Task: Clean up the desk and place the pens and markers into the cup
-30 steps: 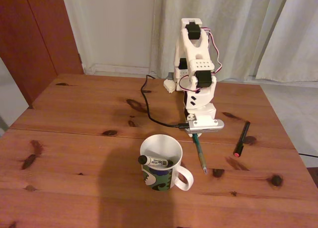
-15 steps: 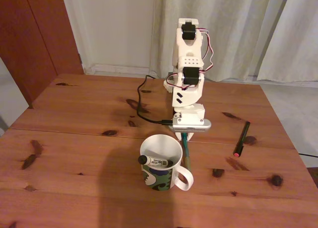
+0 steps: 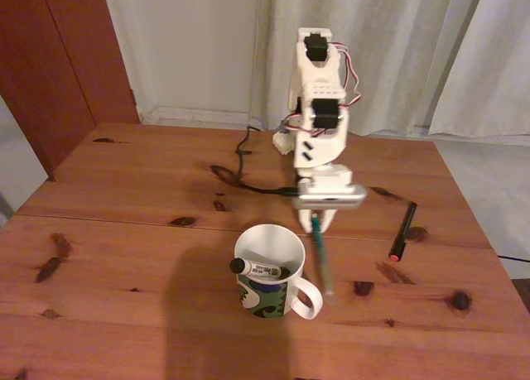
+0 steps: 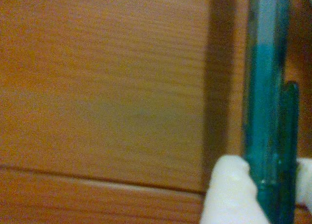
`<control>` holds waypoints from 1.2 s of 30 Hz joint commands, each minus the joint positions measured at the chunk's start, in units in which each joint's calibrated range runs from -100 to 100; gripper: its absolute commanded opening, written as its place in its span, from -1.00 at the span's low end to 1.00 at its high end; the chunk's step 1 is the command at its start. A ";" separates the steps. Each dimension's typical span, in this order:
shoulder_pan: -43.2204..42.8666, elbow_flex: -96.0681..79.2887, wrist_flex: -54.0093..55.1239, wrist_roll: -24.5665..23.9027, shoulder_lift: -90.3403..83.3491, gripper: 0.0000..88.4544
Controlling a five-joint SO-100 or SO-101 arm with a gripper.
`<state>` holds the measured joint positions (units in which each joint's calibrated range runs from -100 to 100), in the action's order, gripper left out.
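Wrist view blurred; teal pen (image 4: 265,112) cut off at top edge above the tool (image 4: 265,194). Marker (image 3: 258,269) in front of the tool: lower end hidden inside cup (image 3: 269,268).

The fixed view is dim and warm-toned, with soft overall focus and mild noise. A broad dark shadow lies on the surface (image 3: 124,256) in front of and left of the cup (image 3: 269,272). No glare is visible. The wrist view is blurred throughout: the teal pen (image 4: 265,112) is out of focus and casts a vertical shadow on the wood to its left.
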<state>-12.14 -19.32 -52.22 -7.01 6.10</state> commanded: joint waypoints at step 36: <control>1.56 -8.18 1.25 2.03 -24.10 -0.98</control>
<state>-9.79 -26.79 -52.22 -5.49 -11.61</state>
